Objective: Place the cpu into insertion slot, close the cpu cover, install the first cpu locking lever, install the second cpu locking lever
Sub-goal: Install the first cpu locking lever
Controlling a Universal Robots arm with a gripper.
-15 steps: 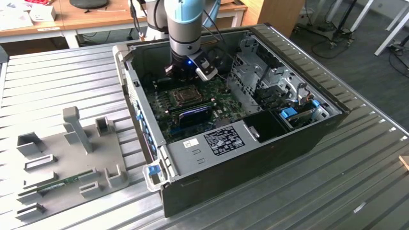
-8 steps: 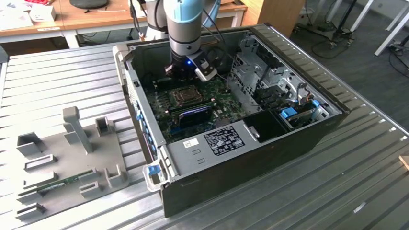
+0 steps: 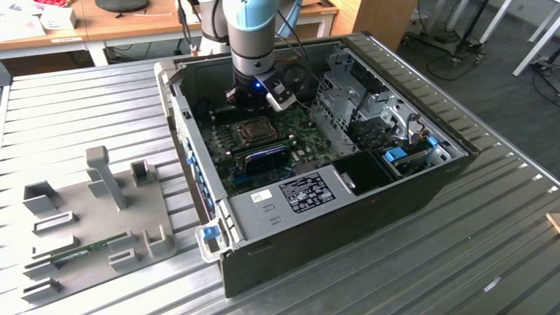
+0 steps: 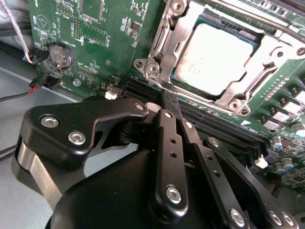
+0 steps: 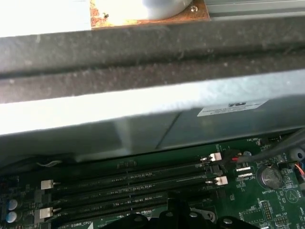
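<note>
Close above the memory slots [image 4: 214, 124], in the second wrist view, the gripper [image 4: 167, 101] has its fingers [image 4: 167, 138] pressed narrow together, holding nothing. Just beyond, the cpu [image 4: 217, 55] sits in the insertion slot [image 4: 151, 67], cpu cover [image 4: 238, 93] lowered around it, at six o'clock of the gripper in the exterior view.

I count one cpu [image 4: 217, 57], one cpu cover [image 4: 281, 47], one coin battery [image 4: 62, 56], one green motherboard [image 4: 119, 33], one computer case [image 3: 350, 223], one arm [image 3: 254, 39]
</note>
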